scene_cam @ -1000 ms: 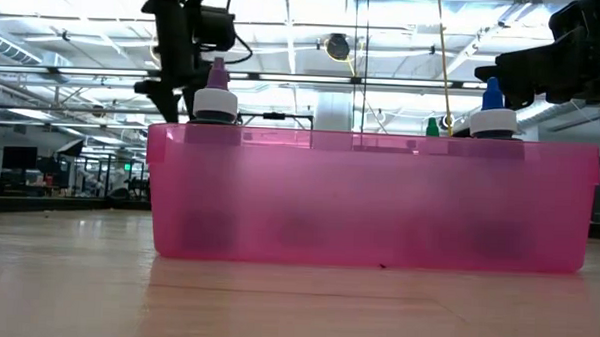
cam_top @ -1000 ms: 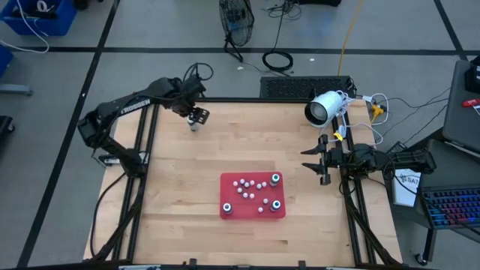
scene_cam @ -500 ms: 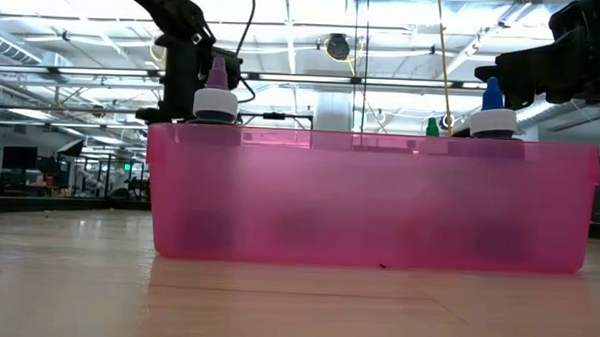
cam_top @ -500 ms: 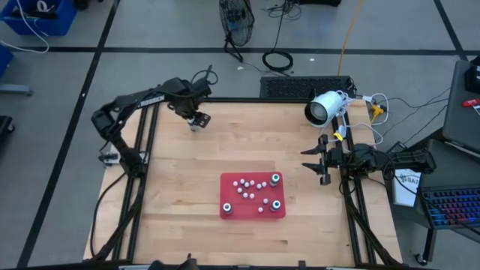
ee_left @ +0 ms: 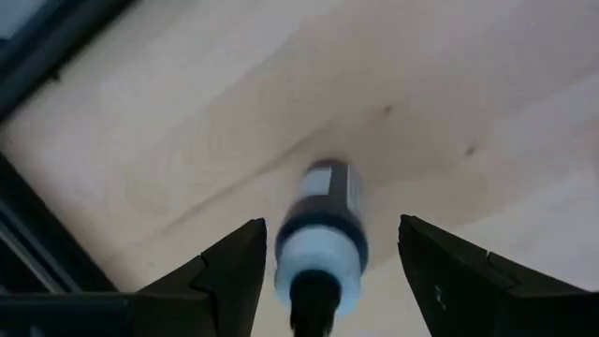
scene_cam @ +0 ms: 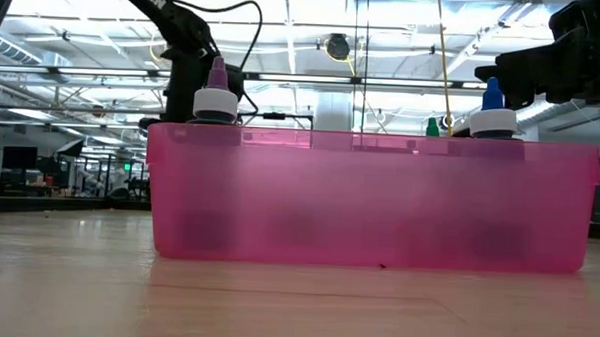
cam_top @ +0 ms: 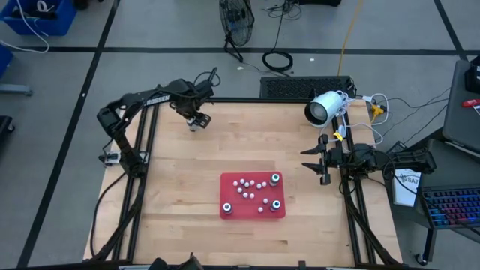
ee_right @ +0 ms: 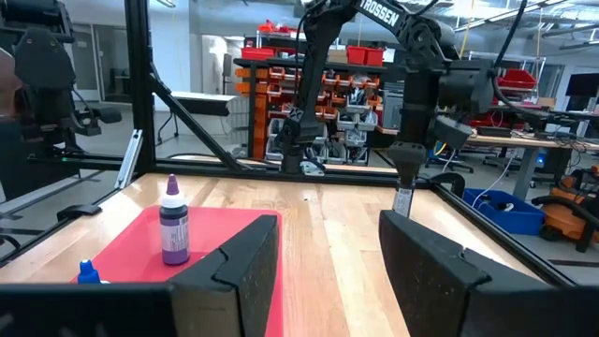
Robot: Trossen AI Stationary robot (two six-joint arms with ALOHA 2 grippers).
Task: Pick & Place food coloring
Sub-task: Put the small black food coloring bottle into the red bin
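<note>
Left gripper (cam_top: 196, 120) hovering over the far-left part of the table (cam_top: 180, 187), well apart from the red tray (cam_top: 252, 196). Fingers spread wide in the left wrist view, one dark bottle (ee_left: 319, 232) with a pale cap standing upright between them, not touched by either finger (ee_left: 225, 271). Only a speck under the gripper from above; from the right wrist view, showing as a small bottle (ee_right: 403, 200) hanging just below the left gripper's tip. Remaining food coloring (cam_top: 253, 190) sitting in the tray near the table's middle: three bottles with colored tips, among small loose whitish balls. Low view showing three tall bottles, purple tip (scene_cam: 216, 93), green tip and blue tip (scene_cam: 493, 112), poking over the pink tray wall (scene_cam: 369, 196). Right gripper (cam_top: 315, 160) parking at the right edge, fingers spread apart, gripping nothing.
</note>
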